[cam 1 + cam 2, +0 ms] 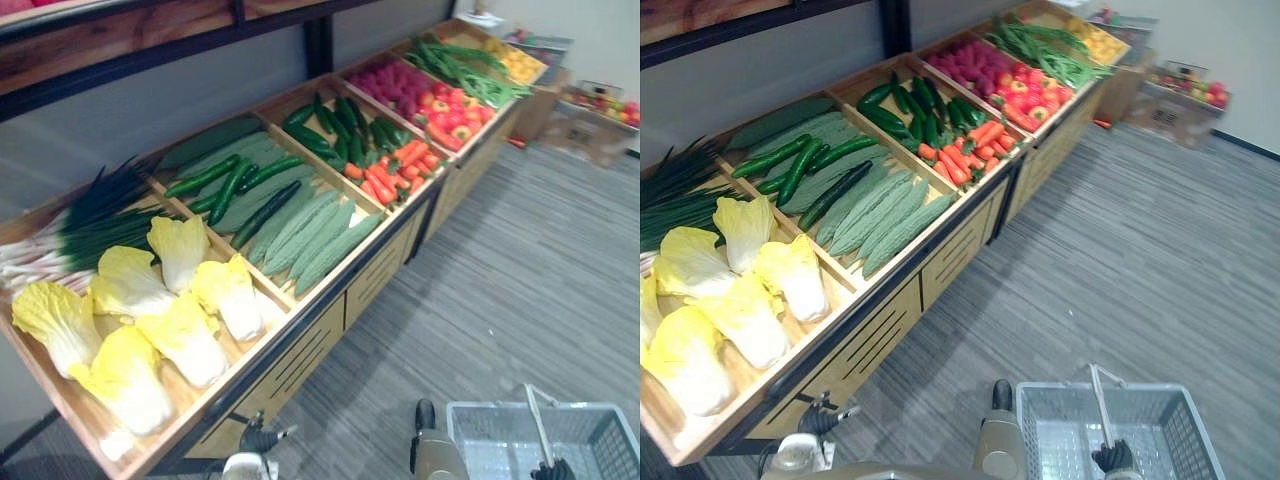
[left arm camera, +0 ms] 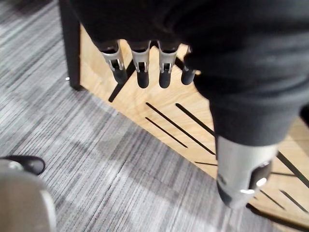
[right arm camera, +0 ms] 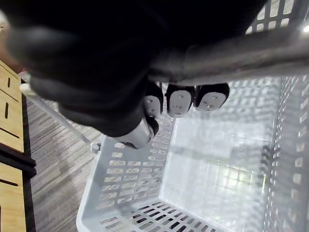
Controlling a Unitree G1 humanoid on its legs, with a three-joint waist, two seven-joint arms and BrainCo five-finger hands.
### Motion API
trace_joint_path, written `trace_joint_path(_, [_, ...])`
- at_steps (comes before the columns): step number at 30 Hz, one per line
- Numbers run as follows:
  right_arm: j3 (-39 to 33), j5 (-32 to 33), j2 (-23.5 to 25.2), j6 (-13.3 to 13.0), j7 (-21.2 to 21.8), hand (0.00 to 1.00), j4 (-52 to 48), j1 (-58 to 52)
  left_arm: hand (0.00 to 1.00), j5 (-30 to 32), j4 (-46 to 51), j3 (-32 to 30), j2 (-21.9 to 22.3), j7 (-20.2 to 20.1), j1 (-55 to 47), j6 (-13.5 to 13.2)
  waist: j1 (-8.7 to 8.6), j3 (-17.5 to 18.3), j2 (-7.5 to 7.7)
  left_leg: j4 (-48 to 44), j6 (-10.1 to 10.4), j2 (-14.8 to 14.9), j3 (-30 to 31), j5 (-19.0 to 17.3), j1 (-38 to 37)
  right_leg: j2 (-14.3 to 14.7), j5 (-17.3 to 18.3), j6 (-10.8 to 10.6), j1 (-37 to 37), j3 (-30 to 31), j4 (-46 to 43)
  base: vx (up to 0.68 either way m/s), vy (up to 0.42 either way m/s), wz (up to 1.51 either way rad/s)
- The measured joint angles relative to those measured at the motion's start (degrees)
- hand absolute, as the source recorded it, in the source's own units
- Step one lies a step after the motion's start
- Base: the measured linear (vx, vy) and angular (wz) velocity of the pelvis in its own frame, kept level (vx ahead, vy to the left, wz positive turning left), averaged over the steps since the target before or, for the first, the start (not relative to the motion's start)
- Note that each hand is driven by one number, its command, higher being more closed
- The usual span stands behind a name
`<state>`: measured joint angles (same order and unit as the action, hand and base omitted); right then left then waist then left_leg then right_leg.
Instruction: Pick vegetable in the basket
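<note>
A long wooden stand [image 1: 300, 330] holds the vegetables: pale cabbages [image 1: 160, 320], green onions [image 1: 90, 220], cucumbers [image 1: 235, 180], ridged green gourds [image 1: 310, 235], carrots [image 1: 395, 170] and red peppers [image 1: 455, 115]. Low at the right hangs a grey plastic basket [image 1: 1180, 425] with nothing in it. My right hand [image 3: 178, 99] is shut on its metal handle [image 3: 251, 55]. My left hand [image 2: 140, 65] hangs open with nothing in it, close to the stand's slotted front panel [image 2: 159, 111].
Grey carpet floor [image 1: 520, 290] stretches to the right of the stand. A dark shelf [image 1: 150, 40] runs above the stand's back. More boxes of produce [image 1: 600, 110] sit on the floor at the far right.
</note>
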<state>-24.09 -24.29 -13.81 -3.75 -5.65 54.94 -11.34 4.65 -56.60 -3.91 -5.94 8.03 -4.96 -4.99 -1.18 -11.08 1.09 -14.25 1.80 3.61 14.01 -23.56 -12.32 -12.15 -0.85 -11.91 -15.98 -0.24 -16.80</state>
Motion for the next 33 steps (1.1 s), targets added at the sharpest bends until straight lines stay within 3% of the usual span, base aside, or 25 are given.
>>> trace_joint_path(2, [-3.42, 0.76, 0.78, -0.1, -0.13, 1.0, -0.04, 0.3, 0.0, -0.07, -1.33, -2.5, 2.17, -0.2, 0.43, -0.56, 0.14, -0.1, -1.22, -1.18, 0.57, 1.17, 1.11, 3.65, 0.1, -0.02, 7.18, 1.86, -1.92, -1.84, -9.92, 0.44, -0.564, 0.76])
trace_joint_path(5, [-5.06, 0.76, 0.82, -0.44, 0.38, 1.0, 1.32, 0.56, 0.0, -1.85, -3.39, -6.33, 3.86, -0.33, 0.47, -1.04, -0.12, 0.91, -2.83, -5.54, 2.08, 3.15, 2.05, 8.61, 3.82, 0.01, 10.33, 4.1, -0.37, -7.14, -11.47, 0.35, -0.389, 0.65])
trace_joint_path(6, [-5.32, 0.78, 0.86, -0.44, 0.47, 1.0, 1.88, 0.62, 0.0, -2.6, -3.79, -6.94, 3.96, -0.35, 0.58, -1.0, -0.2, 1.0, -2.98, -7.1, 3.24, 3.44, 2.48, 9.95, 5.06, -0.06, 10.53, 4.47, 0.48, -8.48, -10.89, 0.29, -0.276, 0.88])
trace_joint_path(8, [-6.11, 1.32, 1.09, -0.41, 0.82, 1.0, 3.52, 0.68, 0.0, -4.88, -4.49, -8.95, 4.02, -0.4, 1.4, -0.44, -0.2, 0.91, -2.84, -12.2, 8.51, 4.45, 0.02, 16.85, 9.36, -0.5, 10.79, 5.33, 4.74, -12.74, -7.89, 0.3, -0.251, 0.93])
trace_joint_path(9, [-6.66, 1.9, 1.09, -0.38, 0.9, 1.0, 4.64, 0.96, 0.0, -5.43, -4.55, -9.49, 3.87, -0.45, 1.47, -0.26, -0.2, 0.64, -2.26, -13.19, 9.51, 5.04, -3.03, 20.76, 10.52, -1.34, 10.5, 5.79, 7.31, -14.6, -5.82, 0.28, -0.198, 0.93])
trace_joint_path(10, [-7.27, 2.14, 1.16, -0.32, 0.86, 1.0, 5.31, 0.95, 0.0, -5.79, -4.62, -9.48, 3.77, -0.52, 1.42, -0.16, -0.23, 0.74, -1.79, -13.57, 9.07, 6.22, -7.72, 22.64, 11.24, -2.18, 10.2, 6.18, 9.62, -16.78, -3.66, 0.24, -0.15, 1.23])
trace_joint_path(11, [-8.83, 3.29, 1.2, -0.32, 0.73, 1.0, 6.4, 0.99, 0.0, -6.11, -4.57, -9.51, 3.81, -0.54, 1.48, 0.0, -0.6, 0.75, -1.77, -13.83, 8.69, 8.84, -17.75, 21.66, 12.56, -3.06, 10.09, 6.35, 13.12, -20.93, -1.3, 0.22, -0.116, 1.23])
trace_joint_path(14, [-11.82, 5.28, 1.47, -0.03, 0.46, 1.0, 6.9, 0.87, 0.0, -6.19, -4.34, -10.17, 3.87, -0.47, 1.61, 0.19, -2.23, 0.65, -1.69, -8.63, 6.7, 9.68, -34.03, 19.25, 15.72, -4.46, 10.08, 6.32, 17.78, -27.84, 0.52, 0.17, 0.028, 1.48])
trace_joint_path(15, [-12.98, 6.28, 1.12, 0.03, 0.42, 1.0, 6.97, 0.89, 0.0, -6.15, -4.31, -10.16, 3.94, -0.43, 1.6, 0.22, -2.19, 0.64, -2.21, -1.95, 3.08, 7.94, -39.22, 23.76, 16.01, -4.08, 10.1, 6.29, 18.63, -29.61, 0.61, 0.11, 0.124, 1.37])
trace_joint_path(16, [-13.6, 6.36, 1.49, 0.04, 0.41, 1.0, 6.98, 0.9, 0.0, -6.13, -4.36, -10.25, 3.78, -0.36, 1.55, 0.3, -2.13, 0.81, -2.06, 0.24, 2.09, 7.58, -40.85, 23.91, 15.06, -4.08, 10.14, 6.21, 18.91, -30.09, 0.81, 0.09, 0.105, 1.17])
trace_joint_path(18, [-13.77, 6.92, 1.95, -0.23, 0.54, 1.0, 6.95, 1.51, 0.0, -6.18, -3.63, -11.22, 3.94, -0.34, 1.37, 0.48, -1.73, 0.95, -2.19, 9.45, 1.56, 4.87, -38.61, 24.97, 13.27, -3.25, 10.06, 6.04, 19.12, -29.87, 3.34, 0.08, 0.083, 0.87])
trace_joint_path(24, [-13.4, 6.82, 3.0, -0.69, 0.59, 1.0, 6.67, 3.64, 0.0, -6.19, -0.29, -11.9, 3.81, 0.19, 0.58, 0.57, -1.78, 0.56, -1.85, 13.6, 1.51, 3.04, -36.96, 26.17, 12.51, -2.98, 8.73, 3.89, 20.74, -29.85, 6.89, 0.02, 0.03, 0.19])
trace_joint_path(27, [-10.85, 6.77, 3.63, -0.71, -0.25, 1.0, 6.66, 3.66, 0.0, -6.19, 7.9, -11.41, 3.97, 1.93, -0.8, 0.29, -1.75, 0.49, -1.97, 17.43, 1.96, 2.96, -36.73, 28.05, 11.1, -1.71, 8.34, 3.32, 21.3, -29.98, 8.23, -0.03, -0.038, 0.0])
trace_joint_path(29, [-9.09, 6.78, 3.76, -0.7, -0.55, 1.0, 6.67, 3.62, 0.0, -6.24, 17.42, -11.46, 5.21, 4.35, -1.78, -0.33, -1.83, 0.11, -2.14, 19.74, 1.93, 3.16, -35.22, 29.2, 11.2, -0.94, 8.26, 3.2, 21.11, -30.91, 8.84, -0.06, -0.018, 0.18])
trace_joint_path(33, [-7.24, 6.76, 4.04, -0.72, -1.64, 1.0, 6.64, 3.54, 0.0, -6.33, 27.54, -11.68, 7.39, 9.79, -3.36, -2.68, -1.69, -0.24, -1.86, 19.82, 1.94, 3.16, -33.98, 29.53, 11.31, -0.54, 8.25, 3.22, 21.2, -31.34, 8.79, -0.07, -0.014, 0.11])
